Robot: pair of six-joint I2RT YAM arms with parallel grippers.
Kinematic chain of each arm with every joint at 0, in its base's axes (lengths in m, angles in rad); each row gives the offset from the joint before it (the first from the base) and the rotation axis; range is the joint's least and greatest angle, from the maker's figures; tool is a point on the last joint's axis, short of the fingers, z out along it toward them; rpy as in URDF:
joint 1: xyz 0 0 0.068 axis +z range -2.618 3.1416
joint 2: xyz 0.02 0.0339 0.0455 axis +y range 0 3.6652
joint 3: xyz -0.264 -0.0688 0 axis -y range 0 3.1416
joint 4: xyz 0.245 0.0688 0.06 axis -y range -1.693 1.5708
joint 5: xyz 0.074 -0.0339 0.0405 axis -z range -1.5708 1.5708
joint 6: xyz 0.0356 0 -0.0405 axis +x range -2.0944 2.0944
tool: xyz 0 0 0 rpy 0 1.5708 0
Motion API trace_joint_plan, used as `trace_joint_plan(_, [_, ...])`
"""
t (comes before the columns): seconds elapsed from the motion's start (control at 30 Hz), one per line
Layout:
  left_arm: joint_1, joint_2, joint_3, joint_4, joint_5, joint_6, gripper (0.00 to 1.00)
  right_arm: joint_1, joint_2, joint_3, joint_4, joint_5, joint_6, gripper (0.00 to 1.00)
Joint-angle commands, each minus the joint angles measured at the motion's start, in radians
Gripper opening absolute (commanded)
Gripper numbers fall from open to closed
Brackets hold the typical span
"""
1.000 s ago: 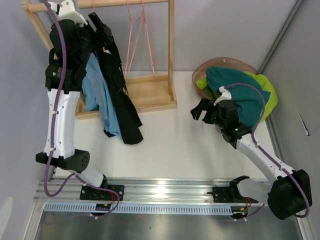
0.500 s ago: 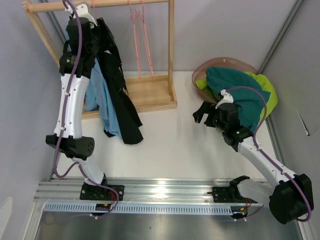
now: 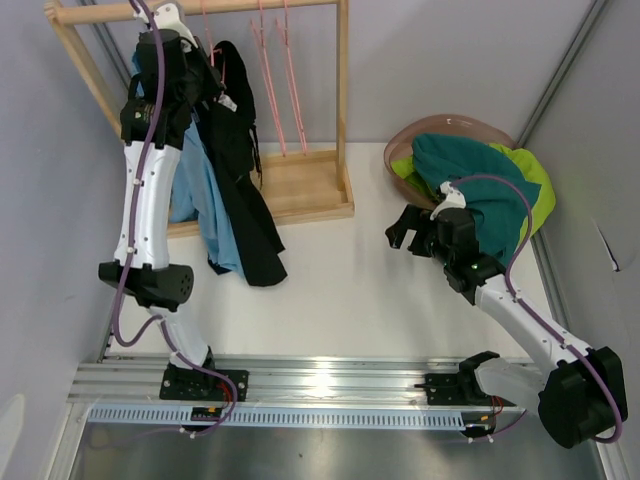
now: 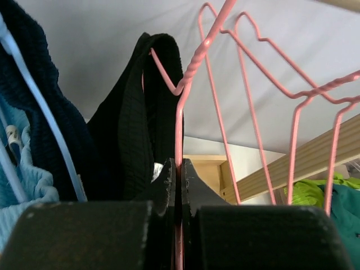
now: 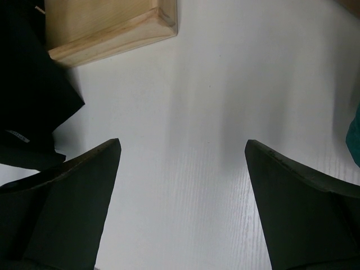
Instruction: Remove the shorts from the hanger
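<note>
Grey walls close in a white table [image 3: 350, 290] with a wooden rack [image 3: 342, 100] on it. The left arm hides most of the rack's left end. The navy shorts [image 4: 53, 107] show only in the left wrist view, as dark ribbed cloth cut off by the picture's edge. Under the rack's rail the left gripper [image 4: 179, 166] is pressed tight on the thin wire of a pink hanger [image 4: 185, 95]. That hanger's bent arm runs into the waistband of the black shorts [image 3: 245, 190], which hang long and limp over the rack's base. The light blue shorts [image 3: 205, 205] hang just beside them, partly behind the arm. Two bare hangers [image 3: 290, 90] hang further right on the rail.

Well right of the rack, a brownish round basket [image 3: 450, 122] holds the teal shorts [image 3: 470, 185] heaped on the lime green shorts [image 3: 535, 175], which cover its near rim. Between rack and basket, the right gripper [image 5: 183, 163] hovers over bare table, fingers spread wide and holding nothing.
</note>
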Motion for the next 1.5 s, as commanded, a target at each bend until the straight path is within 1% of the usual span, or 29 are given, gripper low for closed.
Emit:
trace_joint_plan(0.0, [0.006, 0.008, 0.14, 0.019, 0.072, -0.025, 0.0, 0.009, -0.014, 0.008, 0.041, -0.003, 0.002, 0.99])
trace_joint_plan(0.1, [0.006, -0.001, 0.182, 0.029, 0.106, -0.057, 0.0, 0.049, -0.043, 0.032, 0.087, -0.054, -0.033, 0.99])
trace_joint_plan(0.17, [0.006, -0.033, 0.178, 0.06, 0.111, -0.082, 0.0, 0.122, -0.069, 0.074, 0.139, -0.077, -0.079, 1.0])
trace_joint_plan(0.2, [0.006, -0.042, 0.174, 0.066, 0.118, -0.09, 0.0, 0.158, -0.073, 0.098, 0.142, -0.078, -0.097, 0.99])
trace_joint_plan(0.23, [0.006, -0.057, 0.17, 0.069, 0.138, -0.1, 0.0, 0.231, -0.071, 0.129, 0.138, -0.074, -0.113, 0.99])
trace_joint_plan(0.27, [0.004, -0.067, 0.155, 0.069, 0.137, -0.104, 0.0, 0.273, -0.065, 0.164, 0.121, -0.065, -0.129, 0.99])
trace_joint_plan(0.3, [0.003, -0.074, 0.144, 0.072, 0.137, -0.107, 0.0, 0.316, -0.044, 0.243, 0.113, -0.036, -0.165, 0.99])
trace_joint_plan(0.33, [0.003, -0.093, 0.116, 0.078, 0.135, -0.108, 0.0, 0.413, -0.03, 0.287, 0.109, -0.02, -0.185, 0.99])
trace_joint_plan(0.37, [0.001, -0.099, 0.092, 0.08, 0.134, -0.11, 0.0, 0.463, 0.005, 0.368, 0.068, 0.019, -0.224, 0.99])
trace_joint_plan(0.4, [0.001, -0.105, 0.082, 0.079, 0.132, -0.11, 0.0, 0.512, 0.024, 0.406, 0.064, 0.071, -0.24, 0.99])
trace_joint_plan(0.43, [0.0, -0.111, 0.073, 0.077, 0.129, -0.111, 0.0, 0.556, 0.047, 0.443, 0.063, 0.09, -0.254, 0.99])
trace_joint_plan(0.47, [-0.002, -0.12, 0.053, 0.074, 0.131, -0.113, 0.0, 0.631, 0.071, 0.477, 0.07, 0.103, -0.264, 0.99])
trace_joint_plan(0.5, [-0.005, -0.127, 0.046, 0.072, 0.129, -0.116, 0.0, 0.661, 0.123, 0.543, 0.078, 0.115, -0.277, 0.99])
trace_joint_plan(0.57, [-0.012, -0.142, 0.027, 0.071, 0.132, -0.125, 0.0, 0.721, 0.182, 0.597, 0.117, 0.107, -0.283, 0.99])
trace_joint_plan(0.7, [-0.037, -0.169, 0.006, 0.069, 0.137, -0.136, 0.0, 0.768, 0.375, 0.762, 0.147, 0.101, -0.288, 0.99])
trace_joint_plan(0.8, [-0.045, -0.197, -0.017, 0.062, 0.138, -0.142, 0.0, 0.772, 0.452, 0.816, 0.182, 0.064, -0.271, 0.99])
trace_joint_plan(0.93, [-0.045, -0.237, -0.059, 0.069, 0.143, -0.153, 0.0, 0.773, 0.571, 0.902, 0.213, 0.063, -0.258, 0.99])
trace_joint_plan(1.03, [-0.045, -0.255, -0.079, 0.066, 0.148, -0.151, 0.0, 0.775, 0.614, 0.922, 0.224, 0.099, -0.252, 0.99])
trace_joint_plan(1.17, [-0.045, -0.283, -0.1, 0.06, 0.157, -0.151, 0.0, 0.776, 0.651, 0.884, 0.254, 0.149, -0.239, 0.98])
trace_joint_plan(1.23, [-0.045, -0.303, -0.132, 0.071, 0.152, -0.145, 0.0, 0.776, 0.654, 0.862, 0.274, 0.165, -0.237, 0.9])
trace_joint_plan(1.27, [-0.043, -0.32, -0.152, 0.08, 0.151, -0.145, 0.0, 0.778, 0.657, 0.853, 0.279, 0.173, -0.232, 0.78])
trace_joint_plan(1.3, [-0.043, -0.327, -0.167, 0.082, 0.151, -0.143, 0.0, 0.778, 0.659, 0.832, 0.283, 0.178, -0.232, 0.49])
trace_joint_plan(1.33, [-0.043, -0.332, -0.174, 0.082, 0.149, -0.143, 0.0, 0.778, 0.659, 0.821, 0.288, 0.188, -0.229, 0.37])
trace_joint_plan(1.37, [-0.043, -0.343, -0.186, 0.086, 0.151, -0.143, 0.0, 0.781, 0.658, 0.81, 0.285, 0.196, -0.225, 0.16])
trace_joint_plan(1.4, [-0.042, -0.347, -0.197, 0.089, 0.151, -0.14, 0.0, 0.785, 0.65, 0.783, 0.28, 0.205, -0.211, 0.0])
trace_joint_plan(1.47, [-0.032, -0.349, -0.194, 0.089, 0.152, -0.139, 0.0, 0.805, 0.628, 0.729, 0.286, 0.224, -0.211, 0.0])
